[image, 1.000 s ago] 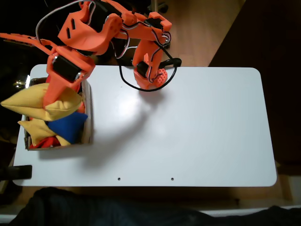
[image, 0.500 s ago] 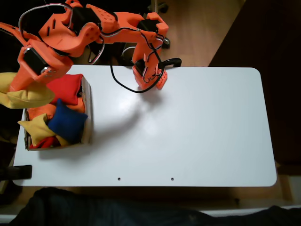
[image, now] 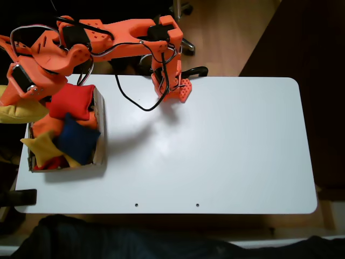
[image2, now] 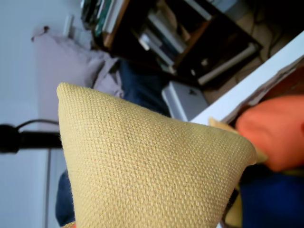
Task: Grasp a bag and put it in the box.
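White bench (image: 215,145) lies mostly bare; the pincer (image: 16,102) holds the bag (image: 19,112) beyond the box (image: 100,135) wall. Next, I'd say, swing back over and release.

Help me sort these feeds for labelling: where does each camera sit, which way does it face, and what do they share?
Fixed view: above the white table, looking straight down; the orange arm reaches left to the hand past the box.
Wrist view: rides on the arm, looking along the held bag toward bookshelves; hardly any of the arm shows.
Shared: the bag, and red and blue beanbags.
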